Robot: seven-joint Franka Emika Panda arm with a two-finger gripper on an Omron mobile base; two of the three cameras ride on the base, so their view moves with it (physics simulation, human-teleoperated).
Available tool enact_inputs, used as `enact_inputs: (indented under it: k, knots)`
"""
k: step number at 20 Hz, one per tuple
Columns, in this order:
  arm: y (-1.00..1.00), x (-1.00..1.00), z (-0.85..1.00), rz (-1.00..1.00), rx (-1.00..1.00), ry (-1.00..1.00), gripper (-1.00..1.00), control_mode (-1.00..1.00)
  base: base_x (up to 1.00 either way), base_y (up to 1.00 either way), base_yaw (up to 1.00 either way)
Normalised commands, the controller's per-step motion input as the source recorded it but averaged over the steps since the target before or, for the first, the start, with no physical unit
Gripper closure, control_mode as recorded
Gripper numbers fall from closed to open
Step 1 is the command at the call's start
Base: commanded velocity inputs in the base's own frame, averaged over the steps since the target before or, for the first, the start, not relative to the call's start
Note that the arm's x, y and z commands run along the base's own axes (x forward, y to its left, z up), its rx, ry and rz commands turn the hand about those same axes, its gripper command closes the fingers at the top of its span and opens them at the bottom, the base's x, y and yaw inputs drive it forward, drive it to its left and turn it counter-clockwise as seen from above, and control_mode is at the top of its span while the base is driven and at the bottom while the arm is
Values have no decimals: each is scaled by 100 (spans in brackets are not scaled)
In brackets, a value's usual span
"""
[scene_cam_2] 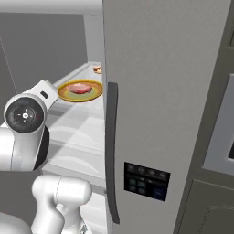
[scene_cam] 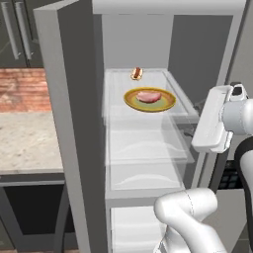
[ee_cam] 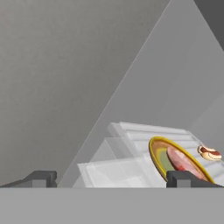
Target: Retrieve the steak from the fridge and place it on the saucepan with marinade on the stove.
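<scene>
Closest in, the tool [ee_cam: 111,178] is hanging just outside the open fridge [scene_cam: 69,113], its two dark tips [ee_cam: 179,177] standing far apart and gripping nothing. It is looking along the glass shelf from a rolled angle, so the shelf is running tilted through the hand view. In the left base view the white hand is sitting to the right of the shelves, near their front edge, well short of the food.

Moving inward, the upper glass shelf [scene_cam: 148,121] is carrying a round yellow-olive plate [scene_cam: 165,105], and the steak [scene_cam: 148,96] is lying flat on the middle of it, clear of the rim. Behind the plate, toward the back of the same shelf, a tiny red-and-white item [scene_cam: 137,73] is sitting apart from it.

That steak is looking like a soft, limp, light slab, probably slick on the surface. A pinch across its narrow width, near the middle, seems the safest hold; taken by one end it would likely droop or slide out. The plate underneath may shift if the tips press down hard.

Harder to judge: the closed door [scene_cam_2: 173,91] is covering much of the right base view and cutting off the shelf's far side. The thickness of the steak is not readable, and the right fingertip is hiding its lower edge in the hand view. The stove and saucepan lie outside what these views are taking in.
</scene>
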Motion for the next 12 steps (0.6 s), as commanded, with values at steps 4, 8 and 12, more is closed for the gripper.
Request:
enact_inputs:
  k: [4,8,12]
  knots:
    - [0,0,0,0,0,0,-100,100,9,25,-6]
    - [0,0,0,0,0,0,-100,100,10,24,-9]
    - [0,0,0,0,0,0,-100,100,14,28,-10]
